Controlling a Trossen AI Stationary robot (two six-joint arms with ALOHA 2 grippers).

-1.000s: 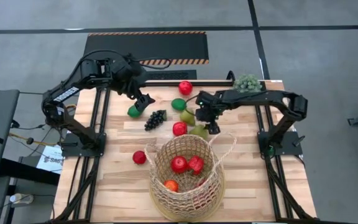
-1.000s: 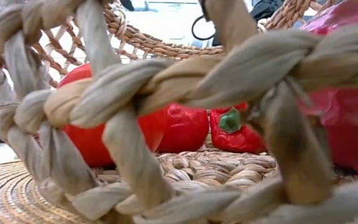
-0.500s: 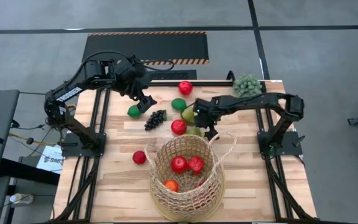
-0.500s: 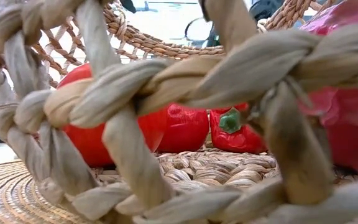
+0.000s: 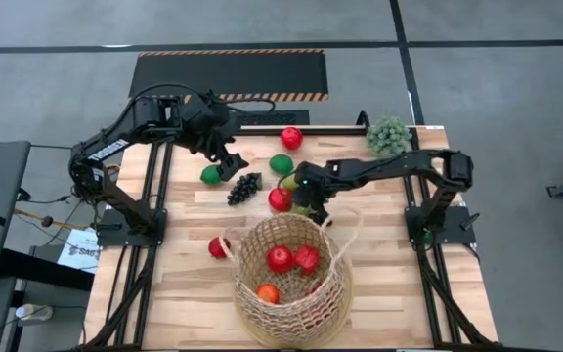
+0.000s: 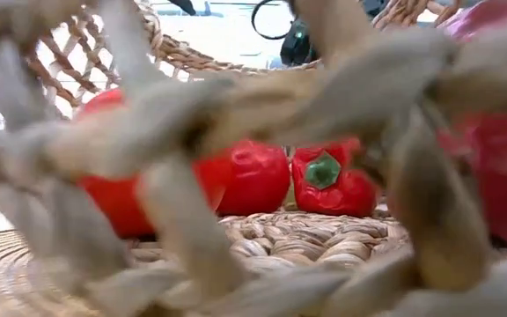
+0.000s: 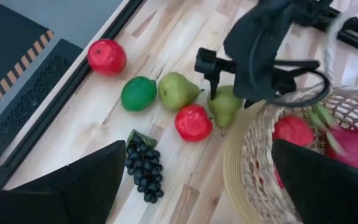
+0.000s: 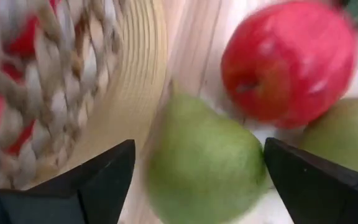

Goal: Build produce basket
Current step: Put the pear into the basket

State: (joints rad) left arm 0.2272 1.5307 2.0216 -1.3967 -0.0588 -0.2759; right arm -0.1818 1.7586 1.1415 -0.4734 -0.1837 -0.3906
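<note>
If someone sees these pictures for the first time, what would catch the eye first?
Probably the big wicker basket at the table's near edge, red fruit already inside. Just behind it, the right gripper hangs open over a green pear beside a red apple. The left gripper waits open near the grape bunch.

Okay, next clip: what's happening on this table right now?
A two-armed robot is filling a wicker basket with toy produce; a few red pieces already lie inside. The right gripper, fingers open, is down over a green pear lying beside a red apple, just behind the basket, holding nothing yet. The left gripper, also open and empty, hovers near the grape bunch and a lime. More fruit waits on the table.
</note>
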